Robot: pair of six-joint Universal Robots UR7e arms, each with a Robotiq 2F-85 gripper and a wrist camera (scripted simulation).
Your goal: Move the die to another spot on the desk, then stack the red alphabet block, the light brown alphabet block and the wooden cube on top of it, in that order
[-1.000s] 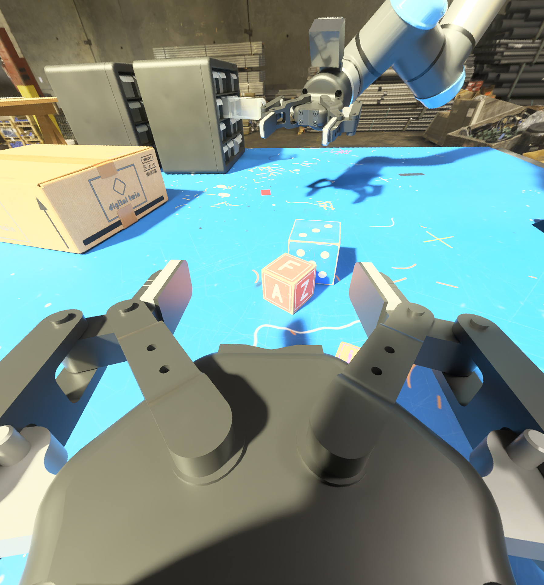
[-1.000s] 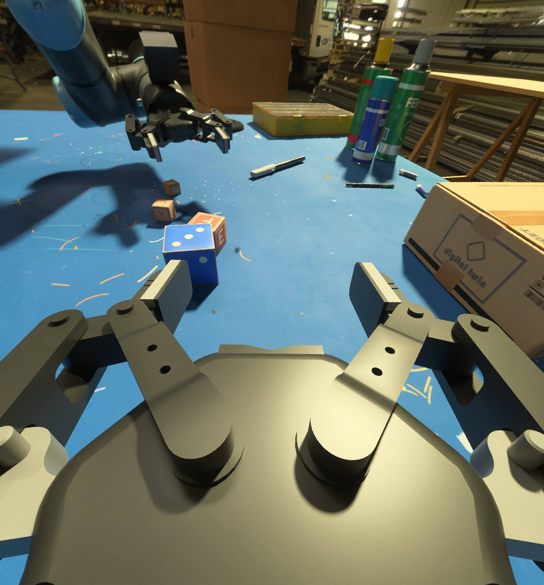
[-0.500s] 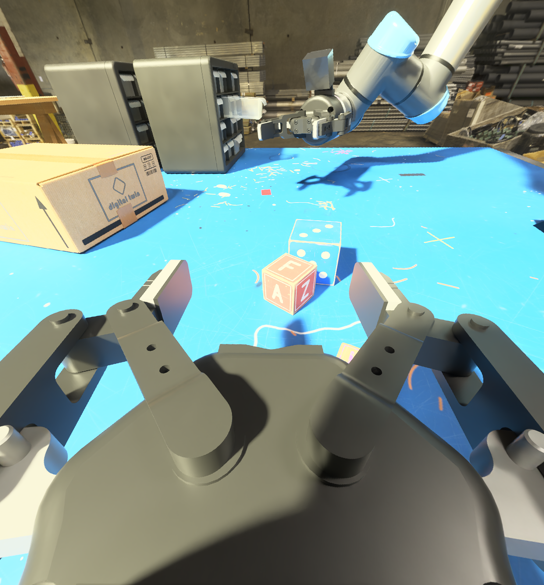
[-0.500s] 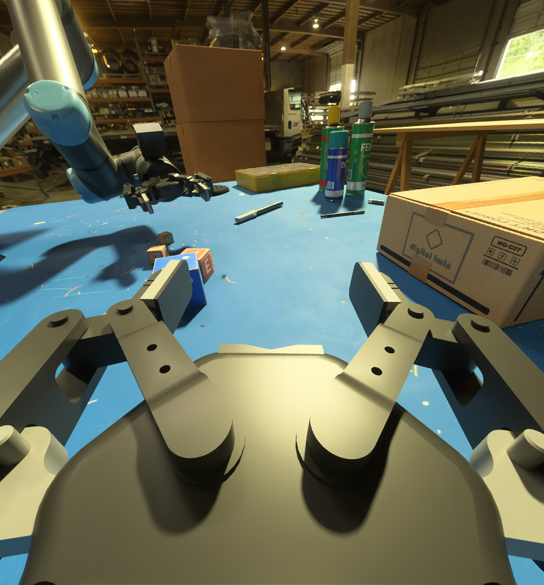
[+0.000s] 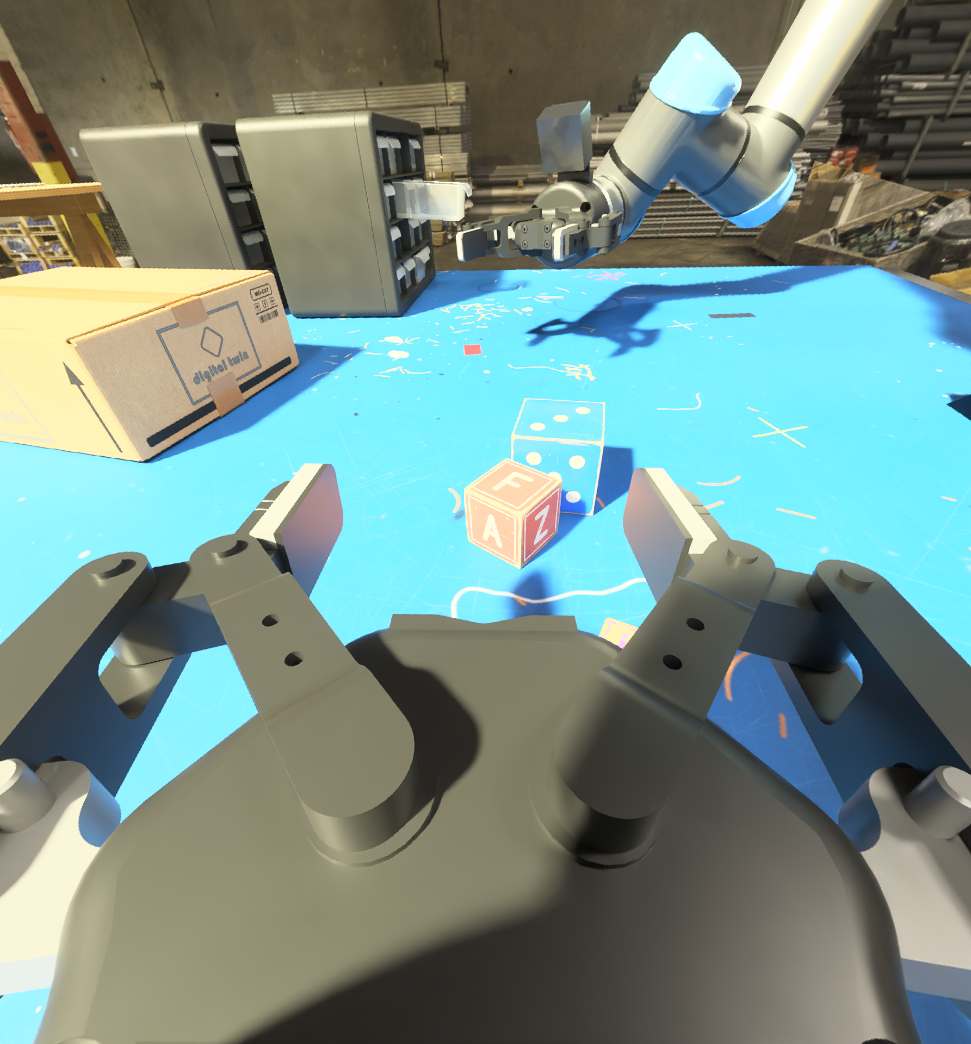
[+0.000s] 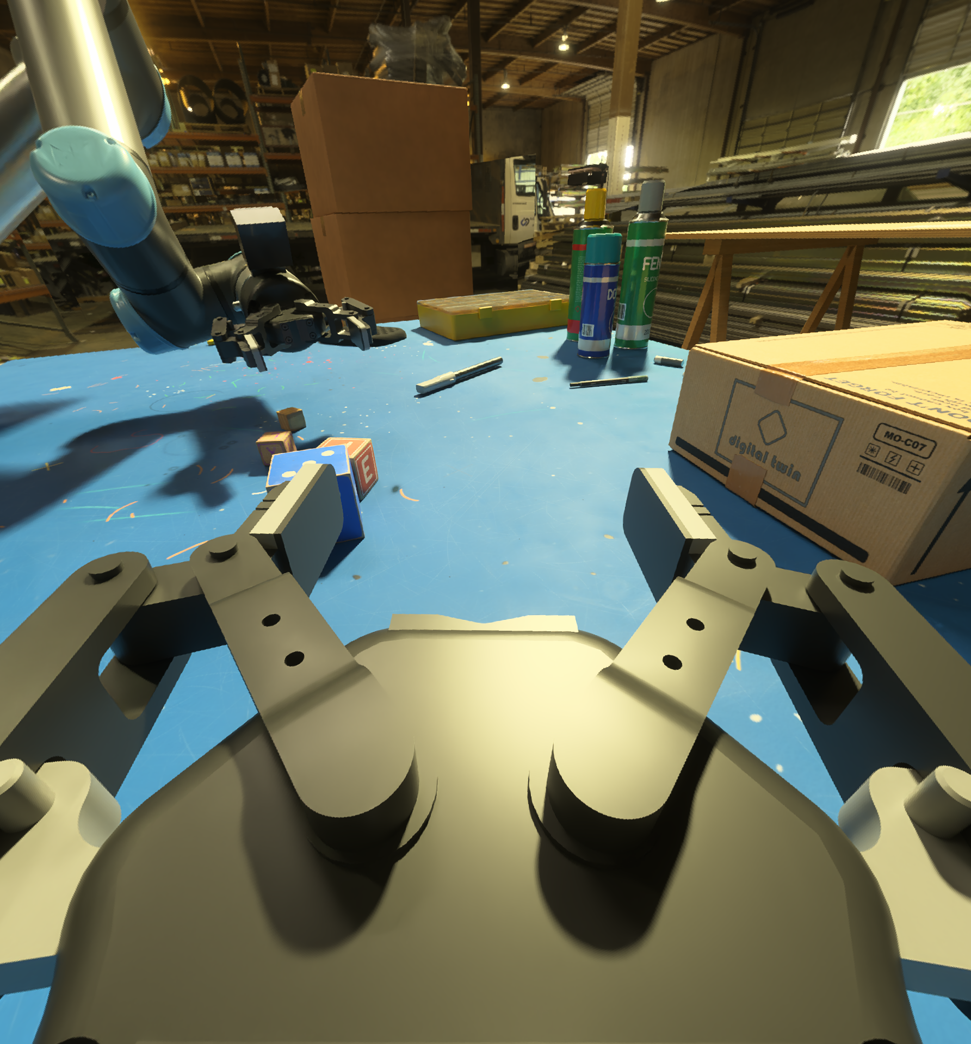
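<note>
Left wrist view: the left gripper (image 5: 483, 511) hangs spread and empty above the blue surface (image 5: 811, 395); the red alphabet block (image 5: 511, 511) sits just ahead, touching the die (image 5: 559, 446) behind it

Right wrist view: the right gripper (image 6: 483, 511) is spread wide, holding nothing; the die (image 6: 325, 477) sits partly behind its left finger, with the light brown alphabet block (image 6: 274, 446) and wooden cube (image 6: 291, 419) beyond

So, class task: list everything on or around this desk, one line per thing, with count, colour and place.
die: 1, blue, mid-desk
red alphabet block: 1, red, beside die
light brown alphabet block: 1, tan, behind die
wooden cube: 1, brown, farther back
cardboard box: 1, tan, desk edge
spray cans: 3, green and blue, far edge
yellow case: 1, far edge
drawer cabinets: 2, grey, far edge
desk: 1, blue
left gripper: open
right gripper: open
</note>
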